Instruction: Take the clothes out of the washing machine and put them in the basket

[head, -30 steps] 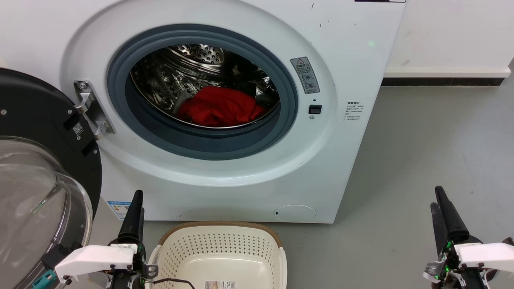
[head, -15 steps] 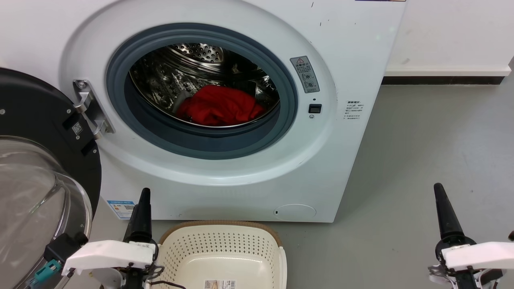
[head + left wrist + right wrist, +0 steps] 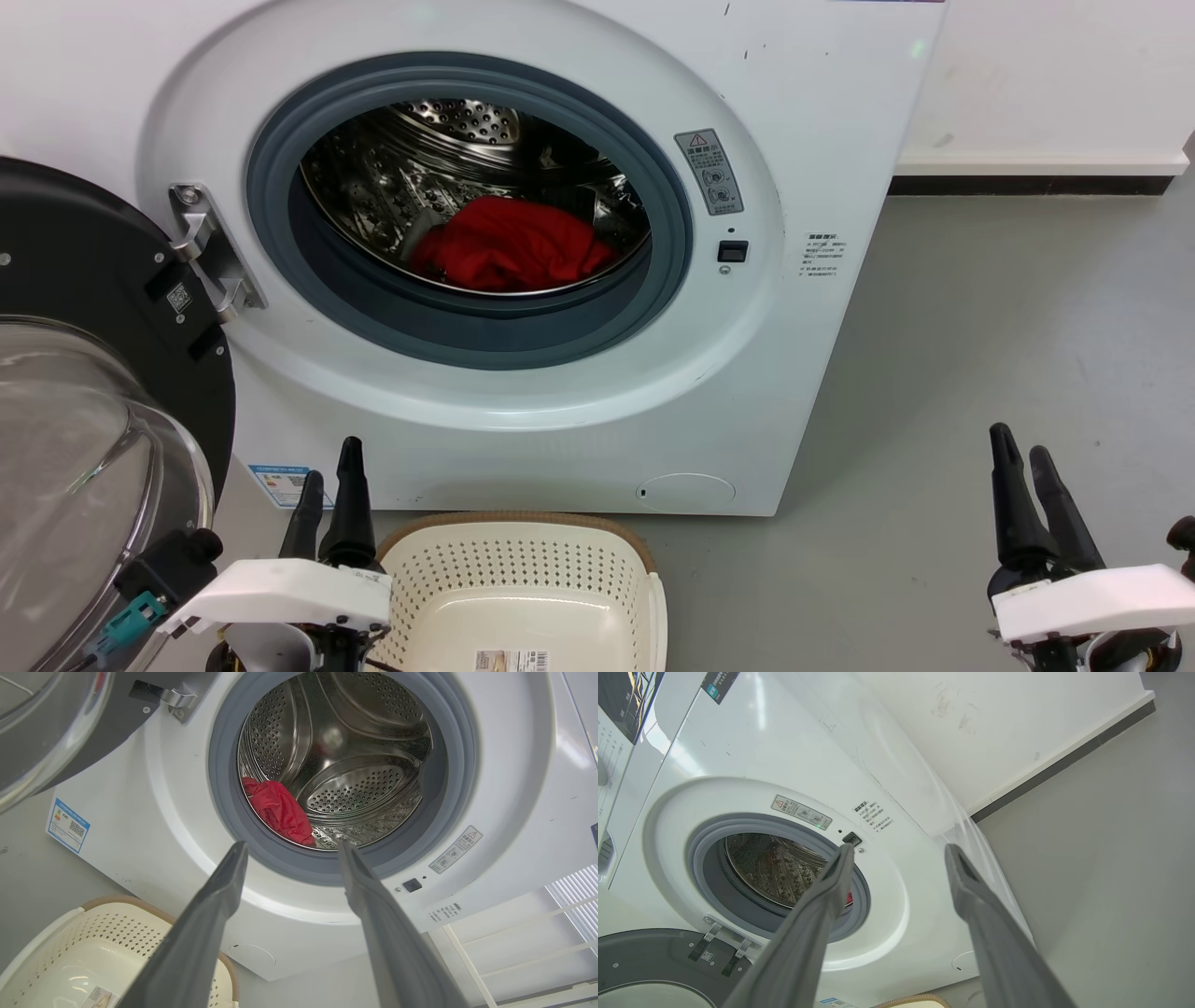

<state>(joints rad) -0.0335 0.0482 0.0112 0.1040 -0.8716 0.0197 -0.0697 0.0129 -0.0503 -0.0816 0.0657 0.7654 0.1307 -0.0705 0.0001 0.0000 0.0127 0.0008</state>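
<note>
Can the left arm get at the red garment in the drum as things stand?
Probably yes. The door is swung wide to the left, the red garment lies low in the drum, and the open left end effector points at the opening with nothing between.

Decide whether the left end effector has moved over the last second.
Yes: against the blue label, the left end effector shifted right, toward the basket.
</note>
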